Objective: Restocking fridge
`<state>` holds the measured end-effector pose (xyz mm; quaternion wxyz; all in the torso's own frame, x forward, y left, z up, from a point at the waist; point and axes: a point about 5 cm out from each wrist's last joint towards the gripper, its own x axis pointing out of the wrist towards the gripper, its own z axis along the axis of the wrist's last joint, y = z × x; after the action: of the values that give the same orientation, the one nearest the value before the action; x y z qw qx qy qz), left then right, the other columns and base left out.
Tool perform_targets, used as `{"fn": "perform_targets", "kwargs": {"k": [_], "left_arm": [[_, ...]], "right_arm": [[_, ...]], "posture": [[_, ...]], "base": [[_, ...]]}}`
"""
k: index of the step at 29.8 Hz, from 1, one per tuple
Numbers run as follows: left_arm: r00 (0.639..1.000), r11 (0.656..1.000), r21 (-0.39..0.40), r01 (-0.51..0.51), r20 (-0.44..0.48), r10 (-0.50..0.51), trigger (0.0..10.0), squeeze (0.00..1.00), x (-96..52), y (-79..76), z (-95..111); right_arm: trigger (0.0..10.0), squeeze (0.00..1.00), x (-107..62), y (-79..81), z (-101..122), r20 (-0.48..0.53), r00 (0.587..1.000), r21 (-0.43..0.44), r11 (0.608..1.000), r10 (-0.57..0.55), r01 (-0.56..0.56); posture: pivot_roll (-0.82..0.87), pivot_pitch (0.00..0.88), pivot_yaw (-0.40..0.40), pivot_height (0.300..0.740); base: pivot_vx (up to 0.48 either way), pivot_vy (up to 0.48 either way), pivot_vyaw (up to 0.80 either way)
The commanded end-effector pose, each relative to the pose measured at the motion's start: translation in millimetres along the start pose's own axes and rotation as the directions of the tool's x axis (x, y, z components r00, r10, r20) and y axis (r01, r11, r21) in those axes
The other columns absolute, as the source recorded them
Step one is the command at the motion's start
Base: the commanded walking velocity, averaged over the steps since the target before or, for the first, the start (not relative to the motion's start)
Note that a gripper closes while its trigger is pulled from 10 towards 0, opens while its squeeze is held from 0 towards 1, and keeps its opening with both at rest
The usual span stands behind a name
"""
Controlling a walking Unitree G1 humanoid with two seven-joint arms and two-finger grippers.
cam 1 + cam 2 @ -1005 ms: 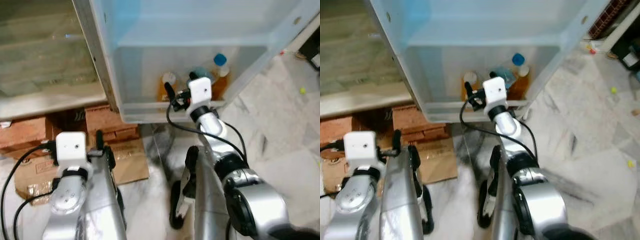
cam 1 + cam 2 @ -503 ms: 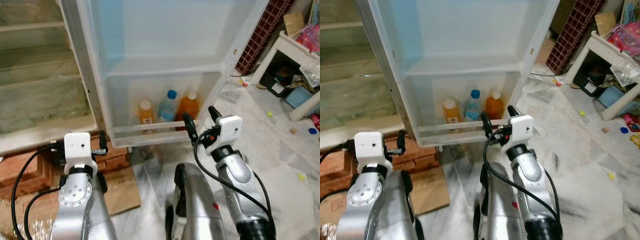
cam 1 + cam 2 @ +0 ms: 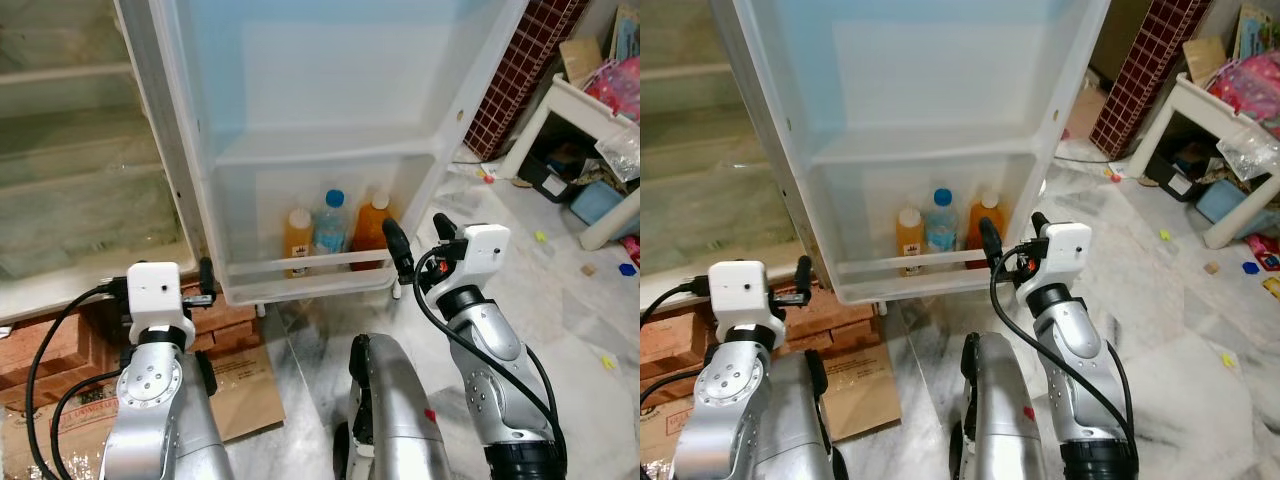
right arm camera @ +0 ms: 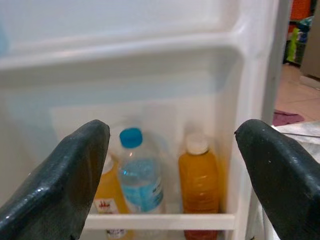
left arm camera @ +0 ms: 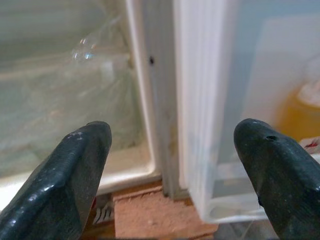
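Note:
The open fridge door faces me, and its bottom shelf holds three bottles behind a white rail. A small orange juice bottle stands on the left, a water bottle with a blue cap in the middle, and a larger orange juice bottle on the right. My right gripper hovers open just in front of the shelf's right end, holding nothing. The left gripper is open and empty, low by the door's hinge side. In the right wrist view the three bottles stand between the open fingers.
The fridge's inner glass shelves lie to the left. Bricks and cardboard sit on the floor under the fridge. A white table with toys and clutter stands at the right on the marble floor.
The camera has pulled back and risen, so more of the door and room shows. My right gripper has drawn away from the shelf, empty, leaving the bottles standing behind the rail.

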<state>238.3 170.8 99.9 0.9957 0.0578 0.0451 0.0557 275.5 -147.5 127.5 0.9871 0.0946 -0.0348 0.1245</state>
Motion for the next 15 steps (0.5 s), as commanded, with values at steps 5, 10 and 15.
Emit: {"fn": "perform_targets", "kwargs": {"k": [5,10,15], "left_arm": [[1.000,0.999,0.017,0.030,0.004,-0.030,10.0,0.00,4.5,-5.5,1.0],[0.999,0.999,0.020,0.047,0.016,-0.048,10.0,0.00,3.0,-7.8,0.8],[0.998,0.998,0.024,0.054,0.021,-0.054,10.0,0.00,3.9,-9.6,1.3]], "right_arm": [[10.0,0.00,-2.9,-10.6,7.7,0.007,0.999,0.013,0.999,-0.048,0.048],[10.0,0.00,-5.7,-12.9,6.4,-0.008,0.998,0.015,0.998,-0.055,0.055],[10.0,0.00,-3.1,-12.2,6.8,-0.009,0.998,0.025,0.998,-0.059,0.060]], "posture": [[0.06,0.000,-0.059,0.580],[0.06,0.000,-0.060,0.615],[0.06,0.000,-0.061,0.644]], "base": [[0.000,0.000,0.00],[0.000,0.000,0.00],[0.000,0.000,0.00]]}}
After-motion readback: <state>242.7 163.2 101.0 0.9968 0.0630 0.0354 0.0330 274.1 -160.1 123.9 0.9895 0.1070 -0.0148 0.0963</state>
